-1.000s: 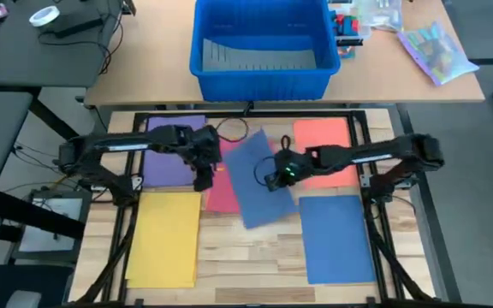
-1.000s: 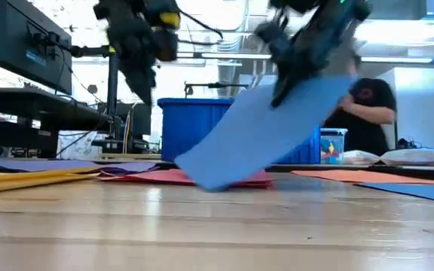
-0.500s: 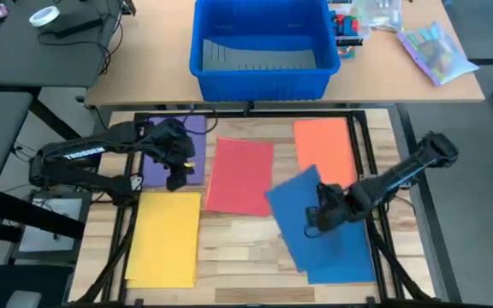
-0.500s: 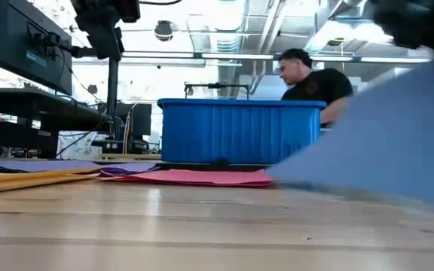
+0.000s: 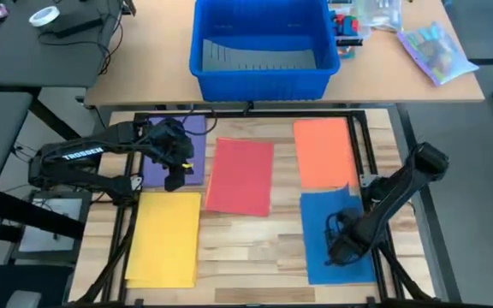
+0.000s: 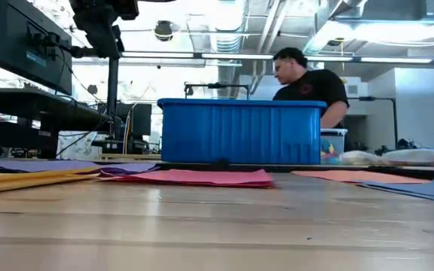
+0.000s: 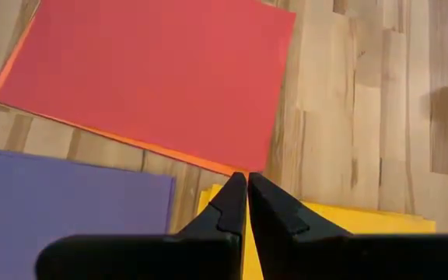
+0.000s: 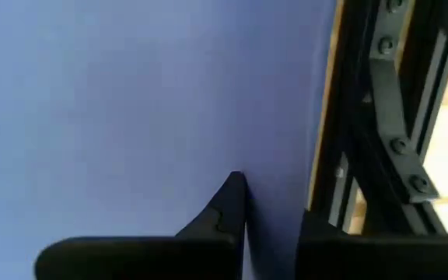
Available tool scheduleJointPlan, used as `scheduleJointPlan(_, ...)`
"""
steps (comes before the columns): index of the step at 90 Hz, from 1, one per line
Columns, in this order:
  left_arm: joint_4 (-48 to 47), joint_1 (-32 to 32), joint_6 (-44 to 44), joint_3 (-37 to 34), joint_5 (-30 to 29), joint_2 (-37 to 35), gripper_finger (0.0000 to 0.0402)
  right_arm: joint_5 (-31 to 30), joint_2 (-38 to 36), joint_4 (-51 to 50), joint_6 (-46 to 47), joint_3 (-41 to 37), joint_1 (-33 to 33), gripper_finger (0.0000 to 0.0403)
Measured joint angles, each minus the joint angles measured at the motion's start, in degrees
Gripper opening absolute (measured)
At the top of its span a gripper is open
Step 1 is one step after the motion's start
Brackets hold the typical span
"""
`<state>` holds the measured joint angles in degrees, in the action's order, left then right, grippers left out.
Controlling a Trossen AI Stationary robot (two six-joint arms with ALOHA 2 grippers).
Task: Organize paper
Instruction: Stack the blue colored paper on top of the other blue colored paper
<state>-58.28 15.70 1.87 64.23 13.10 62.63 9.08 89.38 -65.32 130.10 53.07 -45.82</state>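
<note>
Right claw [image 5: 342, 242] clamped on blue sheet [image 5: 319, 214], laying it onto the blue pile; next: release, retract. Left claw [image 5: 181, 168] closed, empty, over purple sheet [image 5: 159, 168].

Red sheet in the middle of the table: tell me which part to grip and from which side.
Grip the red sheet at its near corner on the left arm's side, which shows an orange sheet's edge beneath. It lies flat, so come from above at a low angle with the left claw, which hangs shut close by.
</note>
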Motion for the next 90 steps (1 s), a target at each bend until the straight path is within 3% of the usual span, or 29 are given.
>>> scheduleJointPlan(14, -1.5, 0.0, 1.6, 0.0, 0.0, 0.0, 0.0000, 0.2, 2.9, 4.8, -5.1, 0.0, 0.0, 0.0000)
scheduleJointPlan(42, -1.6, 0.0, 1.1, 0.0, 0.0, 0.0, 0.0000, 4.6, 5.2, 6.2, 1.7, 0.0, -1.2, 0.0000)
scheduleJointPlan(73, -1.9, 0.0, 1.3, 0.0, 0.0, 0.0, 0.0000, 7.4, 5.2, 7.3, 2.9, 0.0, -2.6, 0.0001)
scheduleJointPlan(90, -1.8, 0.0, 1.3, 0.0, 0.0, 0.0, 0.0000, 9.3, 5.2, 8.1, 3.4, 0.0, -2.4, 0.0046)
